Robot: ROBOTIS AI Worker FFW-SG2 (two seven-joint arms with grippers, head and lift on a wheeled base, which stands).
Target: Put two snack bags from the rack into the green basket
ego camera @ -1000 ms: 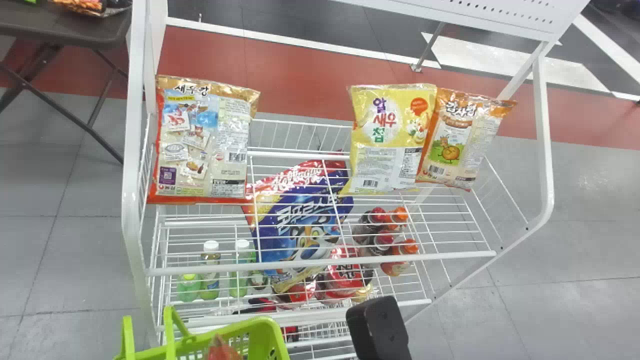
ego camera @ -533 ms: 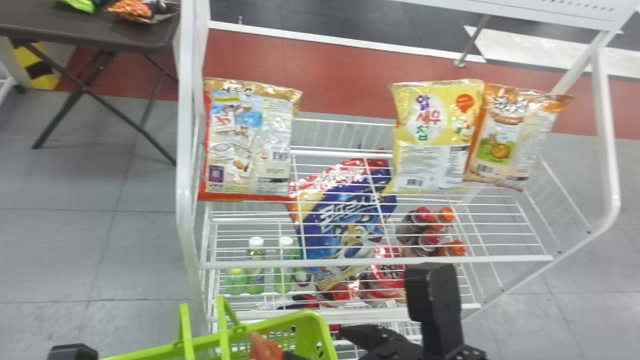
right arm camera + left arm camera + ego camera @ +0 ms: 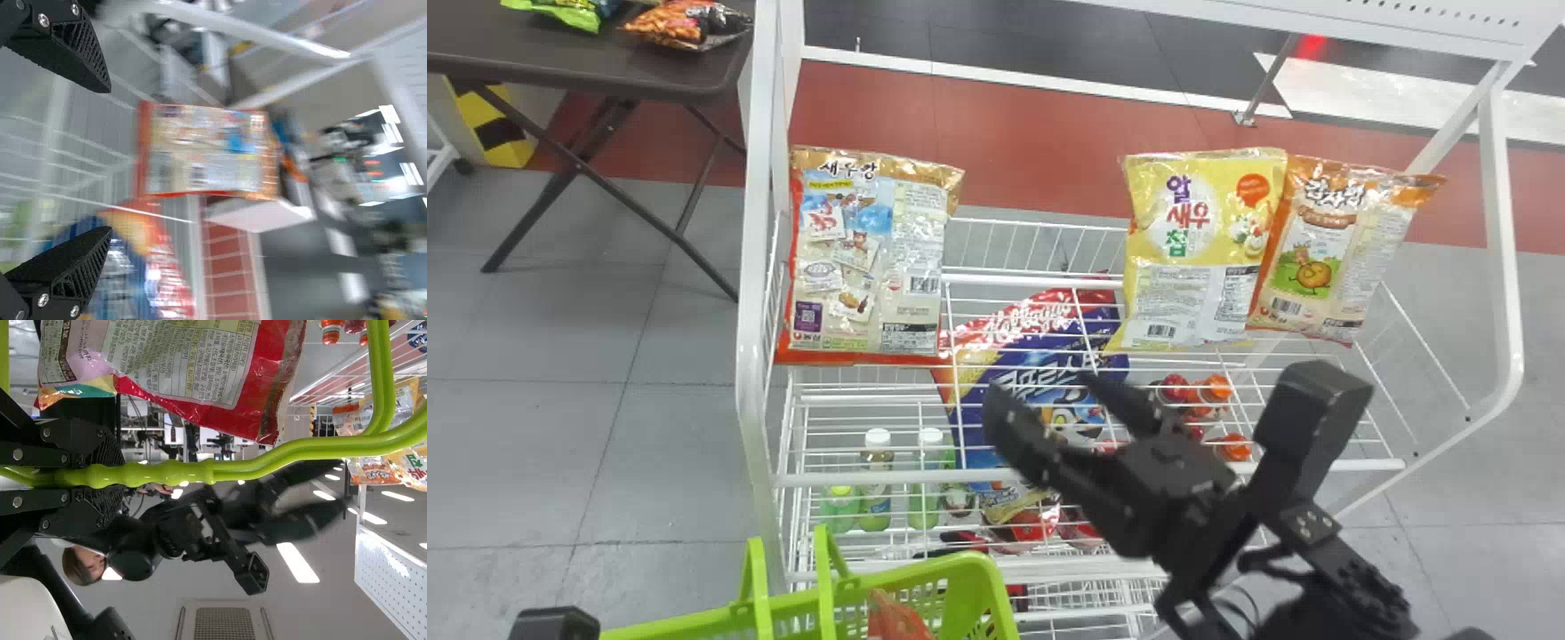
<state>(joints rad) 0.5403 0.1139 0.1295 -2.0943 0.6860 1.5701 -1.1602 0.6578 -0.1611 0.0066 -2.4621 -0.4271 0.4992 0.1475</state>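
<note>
The left gripper (image 3: 554, 624) has its jaws closed on the handle (image 3: 253, 468) of the green basket (image 3: 951, 569), which holds a red bag (image 3: 898, 620). The right gripper (image 3: 1052, 404), jaws apart and empty, hangs near the rack (image 3: 758, 222), where a beige-and-red snack bag (image 3: 863, 258) sits left, yellow (image 3: 1192, 240) and orange bags (image 3: 1316, 258) right.

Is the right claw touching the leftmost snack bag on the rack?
Apart. The head view shows the right claw off the lower right corner of the leftmost snack bag, with part of the blue bag visible between them.
</note>
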